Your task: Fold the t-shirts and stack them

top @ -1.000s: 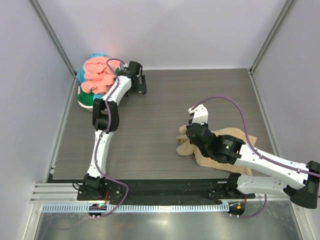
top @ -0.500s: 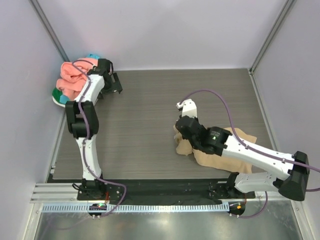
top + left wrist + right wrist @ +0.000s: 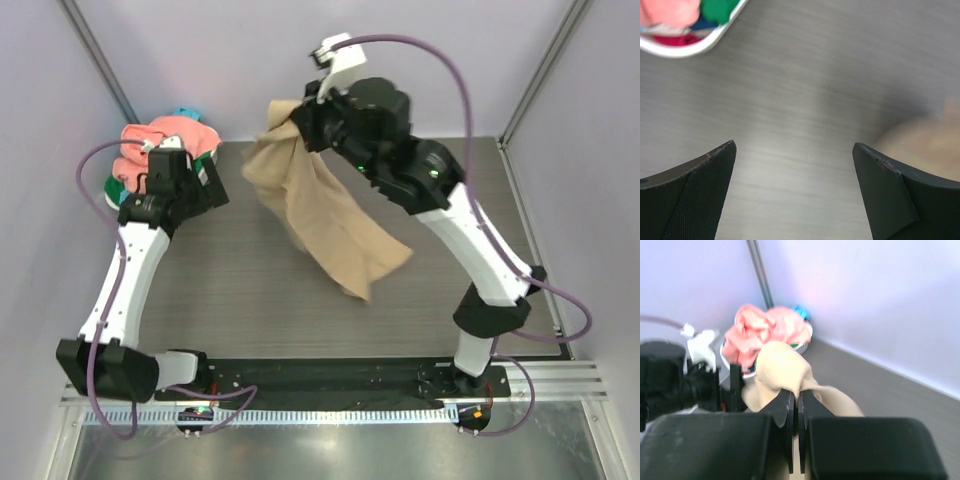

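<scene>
R arm has swung up & back since a sec ago, lifting the tan t-shirt [image 3: 320, 215] off the table [image 3: 240, 290]. It now hangs from the right gripper [image 3: 796, 399], jaws pinched tight on a fold of cloth. Also moved: left gripper [image 3: 794, 150], now off the basket [image 3: 700, 47], jaws spread wide, nothing in them, over bare table. Pink t-shirt [image 3: 160, 140] sits piled in basket, far-left corner.
</scene>
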Action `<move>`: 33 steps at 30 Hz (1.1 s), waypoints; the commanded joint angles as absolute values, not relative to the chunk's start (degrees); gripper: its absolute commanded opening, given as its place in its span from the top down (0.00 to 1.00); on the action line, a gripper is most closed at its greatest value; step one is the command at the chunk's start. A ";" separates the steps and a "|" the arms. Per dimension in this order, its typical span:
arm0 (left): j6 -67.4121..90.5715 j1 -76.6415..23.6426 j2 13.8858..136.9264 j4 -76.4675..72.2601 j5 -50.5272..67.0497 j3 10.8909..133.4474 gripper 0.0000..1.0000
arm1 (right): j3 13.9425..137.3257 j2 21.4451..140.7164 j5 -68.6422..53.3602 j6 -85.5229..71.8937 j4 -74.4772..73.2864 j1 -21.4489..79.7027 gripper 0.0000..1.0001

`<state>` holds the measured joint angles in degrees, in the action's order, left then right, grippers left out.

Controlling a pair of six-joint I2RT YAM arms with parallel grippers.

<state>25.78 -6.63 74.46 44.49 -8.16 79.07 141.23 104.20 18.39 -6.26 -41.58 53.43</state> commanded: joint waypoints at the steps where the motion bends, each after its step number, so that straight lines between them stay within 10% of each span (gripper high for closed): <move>1: 22.59 -5.98 68.23 45.26 -9.32 74.01 0.00 | 145.14 95.91 22.65 -0.26 -41.15 53.09 0.99; 7: 22.50 -5.98 59.69 48.60 -7.21 68.91 0.00 | 98.85 71.75 39.10 -5.24 -34.11 40.28 0.94; 9: 23.11 -5.98 56.79 49.39 -5.89 66.81 0.00 | 81.59 63.86 39.11 -9.03 -34.01 33.69 0.57; 10: 23.99 -5.98 56.08 50.00 -5.45 65.84 0.00 | 76.34 61.37 38.59 -13.40 -34.19 31.75 0.01; 15: 27.50 -5.98 49.76 49.92 -0.80 58.99 0.00 | 56.54 57.48 32.69 -22.93 -40.68 19.45 0.00; 33: 34.45 -6.68 59.06 39.56 2.02 52.21 0.00 | 53.98 65.12 1.23 -28.65 -33.32 22.39 0.05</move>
<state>33.01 -6.46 57.34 44.69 -0.36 52.21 56.99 63.57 8.19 -26.81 -36.32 19.59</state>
